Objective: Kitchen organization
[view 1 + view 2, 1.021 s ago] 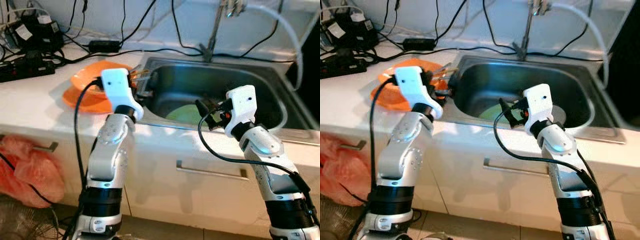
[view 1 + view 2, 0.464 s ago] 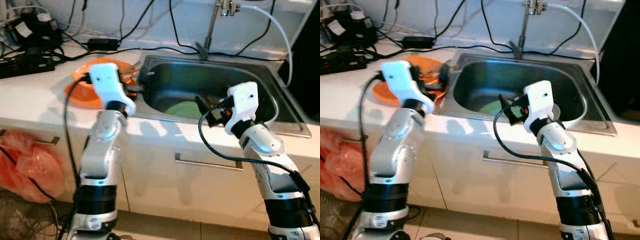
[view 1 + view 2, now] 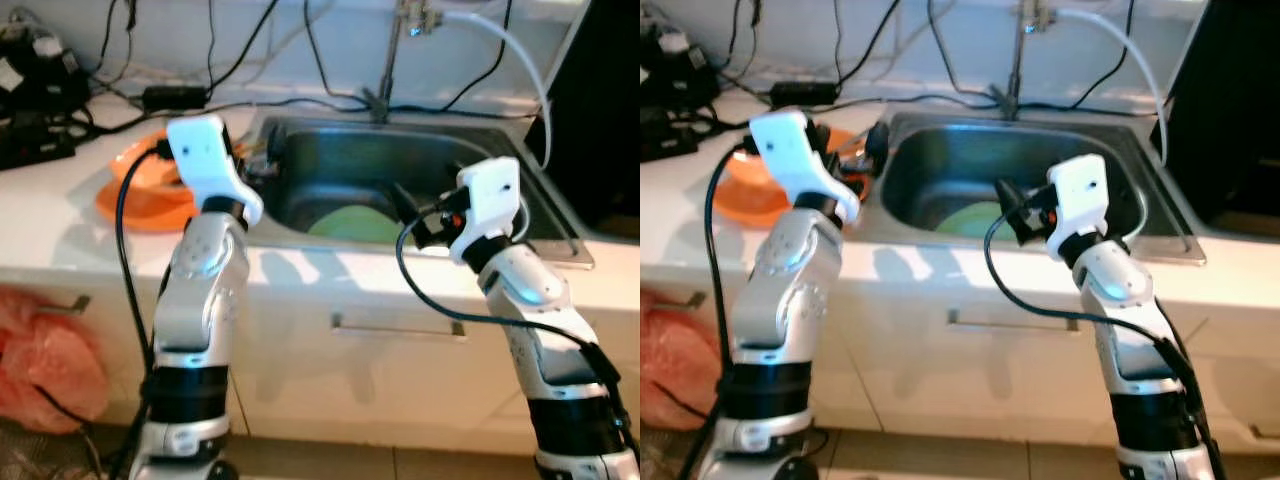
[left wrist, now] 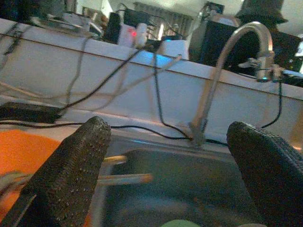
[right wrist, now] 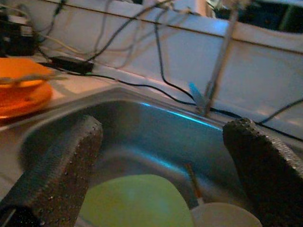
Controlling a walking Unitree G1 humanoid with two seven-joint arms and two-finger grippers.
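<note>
Orange dishes (image 3: pixel 140 195) sit beside the left end effector (image 3: pixel 262 165); a pale green plate (image 5: pixel 135 201) and a seemingly whitish dish (image 5: pixel 226 215) lie below the right end effector's black, stippled fingers (image 5: pixel 57 168); steel-grey sink (image 3: pixel 330 165), white desk (image 3: pixel 50 220).

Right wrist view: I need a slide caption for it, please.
Open right gripper poised over the steel sink, above a green plate.

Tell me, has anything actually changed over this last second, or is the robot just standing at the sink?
Mostly the camera view shifted. The left pincer stayed by the orange plates at the sink edge, open and holding nothing. The right pincer stayed open over the basin, above the green plate. Plates and chopsticks lie as they did.
</note>
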